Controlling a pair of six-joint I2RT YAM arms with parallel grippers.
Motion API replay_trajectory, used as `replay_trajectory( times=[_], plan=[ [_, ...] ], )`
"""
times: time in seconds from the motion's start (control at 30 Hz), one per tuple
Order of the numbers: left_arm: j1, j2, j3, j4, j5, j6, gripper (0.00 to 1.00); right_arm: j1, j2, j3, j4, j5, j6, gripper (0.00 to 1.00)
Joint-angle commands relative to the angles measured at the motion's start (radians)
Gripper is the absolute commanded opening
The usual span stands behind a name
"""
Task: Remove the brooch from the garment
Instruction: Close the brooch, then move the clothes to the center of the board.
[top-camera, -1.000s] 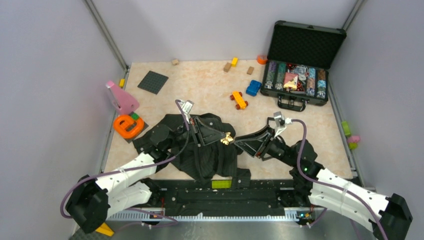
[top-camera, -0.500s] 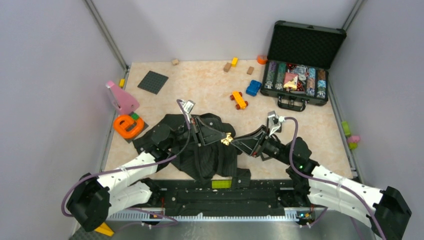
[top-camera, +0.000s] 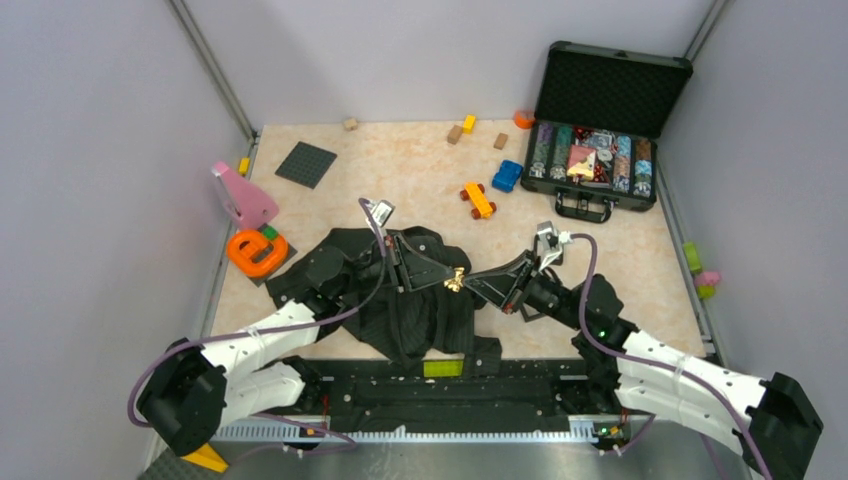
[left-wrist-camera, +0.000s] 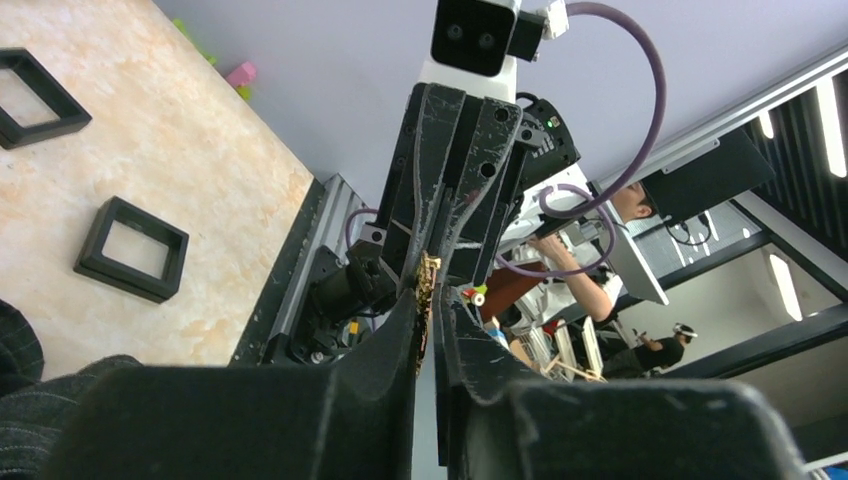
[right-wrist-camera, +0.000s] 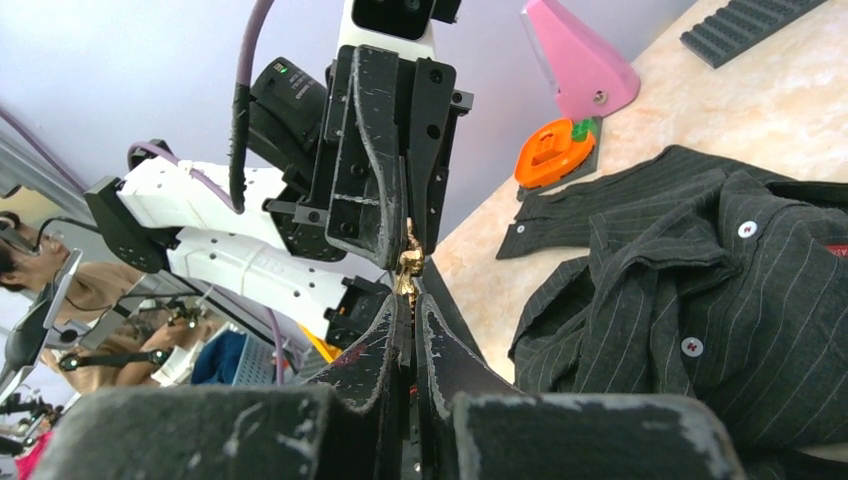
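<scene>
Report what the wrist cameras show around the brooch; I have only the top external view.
Observer: In the right wrist view, the brooch sits raised between the left hand and the right hand. No cloth shows around it, and the garment lies off to one side.
Operator: Give me the right hand's jaws.
Observer: They are shut on the brooch, the fingers almost touching.
Operator: Now the left hand.
Observer: In the left wrist view, it is opening to let go of the brooch, tip to tip with the right hand.
</scene>
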Motion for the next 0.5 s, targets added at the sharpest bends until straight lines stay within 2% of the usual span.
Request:
replay_trajectory(
  times=[0.0,0.03,0.1,0.13,0.2,0.3,0.37,0.47],
  plan=[
    [-0.003,0.011,0.039,0.027,0.035,0.008,0.25,0.001,-0.023,0.042,-0.057,0.058,0.011,0.0],
    [-0.002,0.007,0.047,-0.032,0.031,0.031,0.41,0.002,-0.035,0.039,-0.092,0.082,0.012,0.0],
    [-0.001,-0.026,0.074,-0.208,-0.009,0.129,0.88,0.0,-0.078,0.034,-0.178,0.154,0.011,0.0],
    [-0.001,-0.056,0.094,-0.36,-0.064,0.201,0.94,0.0,-0.113,0.034,-0.247,0.203,0.007,0.0],
    [-0.006,-0.108,0.142,-0.717,-0.21,0.349,0.96,0.0,-0.198,0.045,-0.425,0.337,-0.013,0.0],
    [-0.022,-0.124,0.225,-1.081,-0.438,0.501,0.98,-0.002,-0.323,0.078,-0.749,0.53,-0.057,0.0],
    [-0.051,-0.109,0.259,-1.197,-0.49,0.537,0.98,-0.002,-0.387,0.103,-0.887,0.597,-0.075,0.0],
    [-0.115,-0.104,0.256,-1.215,-0.468,0.508,0.98,-0.002,-0.465,0.127,-1.036,0.661,-0.07,0.0]
  ],
)
